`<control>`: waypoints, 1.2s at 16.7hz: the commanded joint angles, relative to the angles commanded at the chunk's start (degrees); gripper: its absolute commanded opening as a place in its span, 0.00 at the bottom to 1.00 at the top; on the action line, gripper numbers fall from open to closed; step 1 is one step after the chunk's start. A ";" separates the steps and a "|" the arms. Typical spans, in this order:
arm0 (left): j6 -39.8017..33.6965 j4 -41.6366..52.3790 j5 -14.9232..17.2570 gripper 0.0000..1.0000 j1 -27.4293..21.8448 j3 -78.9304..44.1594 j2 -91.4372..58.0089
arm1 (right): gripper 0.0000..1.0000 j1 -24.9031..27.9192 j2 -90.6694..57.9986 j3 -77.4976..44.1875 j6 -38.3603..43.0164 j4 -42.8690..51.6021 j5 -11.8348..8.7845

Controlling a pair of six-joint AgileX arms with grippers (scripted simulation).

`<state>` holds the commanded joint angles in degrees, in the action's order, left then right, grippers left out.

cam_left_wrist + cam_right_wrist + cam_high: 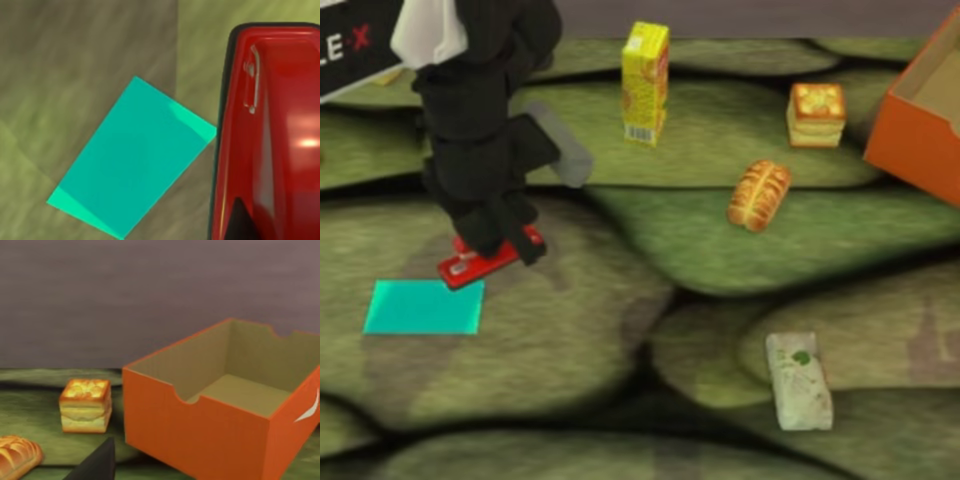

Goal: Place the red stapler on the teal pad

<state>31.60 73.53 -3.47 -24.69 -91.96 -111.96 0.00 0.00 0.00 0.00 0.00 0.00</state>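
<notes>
My left gripper is shut on the glossy red stapler, gripping it across its middle. The stapler sits just behind and to the right of the teal pad, with one end near the pad's far right corner. In the left wrist view the red stapler fills the side of the frame. Beside it, lower down, lies the teal pad, flat and uncovered, and one dark fingertip rests against the stapler's side. My right gripper is outside the top view, parked close to the orange box.
A yellow carton stands at the back centre. A square layered cake and a bread loaf lie right of it. The open orange box fills the back right corner. A white-green packet lies front right. A grey elongated object is beside the left arm.
</notes>
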 joint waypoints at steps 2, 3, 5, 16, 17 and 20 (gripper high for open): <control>-11.44 1.58 -1.09 0.00 1.11 0.15 0.15 | 1.00 0.00 0.00 0.00 0.00 0.00 0.00; -18.00 2.30 -1.58 0.00 1.72 0.35 0.27 | 1.00 0.00 0.00 0.00 0.00 0.00 0.00; -32.39 3.49 -2.38 0.00 3.04 1.00 0.57 | 1.00 0.00 0.00 0.00 0.00 0.00 0.00; -108.66 1.87 -0.68 0.00 10.83 5.12 2.97 | 1.00 0.00 0.00 0.00 0.00 0.00 0.00; -113.54 0.96 -0.10 0.00 11.48 5.38 3.46 | 1.00 0.00 0.00 0.00 0.00 0.00 0.00; -124.98 -1.79 1.59 0.00 13.07 6.01 4.95 | 1.00 0.00 0.00 0.00 0.00 0.00 0.00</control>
<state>-93.38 71.74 -1.88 -11.62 -85.95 -107.01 0.00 0.00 0.00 0.00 0.00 0.00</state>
